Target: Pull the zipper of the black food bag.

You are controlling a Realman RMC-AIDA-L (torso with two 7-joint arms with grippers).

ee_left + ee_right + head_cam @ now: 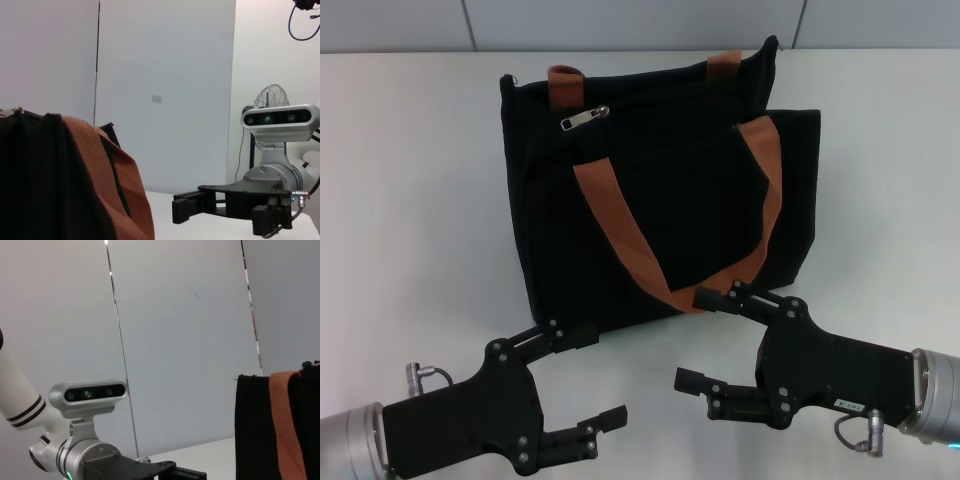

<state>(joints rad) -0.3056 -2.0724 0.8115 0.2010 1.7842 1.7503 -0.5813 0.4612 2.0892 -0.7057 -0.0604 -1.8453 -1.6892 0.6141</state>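
The black food bag (650,200) stands upright in the middle of the white table, its front with two orange-brown strap handles (620,225) facing me. The silver zipper (585,118) lies on the bag's top edge near its far left corner. My left gripper (603,377) hovers open in front of the bag's lower left corner, clear of it. My right gripper (695,338) is open too, with its upper finger close to the bag's bottom front edge. The bag (40,175) fills the lower left of the left wrist view. The bag's edge (252,430) shows in the right wrist view.
The white table (410,200) stretches out on both sides of the bag. A grey panelled wall (620,20) runs behind it. A fan (270,97) stands far off in the left wrist view.
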